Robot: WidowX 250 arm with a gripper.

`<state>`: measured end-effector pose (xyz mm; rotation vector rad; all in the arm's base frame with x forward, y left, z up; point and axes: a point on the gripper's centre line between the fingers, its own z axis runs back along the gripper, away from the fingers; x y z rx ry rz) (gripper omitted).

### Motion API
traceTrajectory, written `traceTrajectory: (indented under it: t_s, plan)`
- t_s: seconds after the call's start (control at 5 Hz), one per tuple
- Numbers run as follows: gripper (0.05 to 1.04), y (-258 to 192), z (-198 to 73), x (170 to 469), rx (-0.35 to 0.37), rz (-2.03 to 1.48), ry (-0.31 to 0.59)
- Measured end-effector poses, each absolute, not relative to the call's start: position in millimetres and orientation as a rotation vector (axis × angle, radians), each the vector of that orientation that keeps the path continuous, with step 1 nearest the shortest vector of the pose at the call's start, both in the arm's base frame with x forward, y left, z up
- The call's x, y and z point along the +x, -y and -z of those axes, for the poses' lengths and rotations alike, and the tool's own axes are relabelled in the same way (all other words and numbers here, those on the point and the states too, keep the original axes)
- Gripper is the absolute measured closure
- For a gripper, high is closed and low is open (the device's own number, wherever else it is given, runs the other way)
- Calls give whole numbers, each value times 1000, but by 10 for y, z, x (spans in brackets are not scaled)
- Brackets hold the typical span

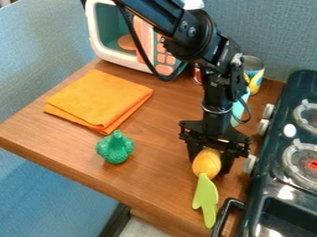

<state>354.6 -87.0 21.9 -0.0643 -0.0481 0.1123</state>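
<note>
The black gripper (209, 167) hangs pointing down over the right part of the wooden table, close to the stove. Between its two fingers is a yellow-orange rounded object (206, 163); I cannot tell whether the fingers press on it. The light green leafy top of this toy carrot lies just below the yellow body, towards the table's front edge, its upper end meeting the yellow body. To the left of the gripper stands a green toy broccoli-like vegetable (115, 147).
An orange folded cloth (99, 99) lies at the left of the table (162, 139). Behind are a toy microwave (111, 54) and a can (252, 74). A dark toy stove (282, 180) with knobs and a black handle borders the right side.
</note>
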Motion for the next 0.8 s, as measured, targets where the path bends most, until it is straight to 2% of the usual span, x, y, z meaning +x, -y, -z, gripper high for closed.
traceTrajectory:
  t_s: [0.2,0.6,0.8]
  plan:
    - [70,870,-222,3566,-69,-126,61]
    - [78,853,-541,3536,-101,-167,156]
    - [79,793,-798,3513,-133,-197,210]
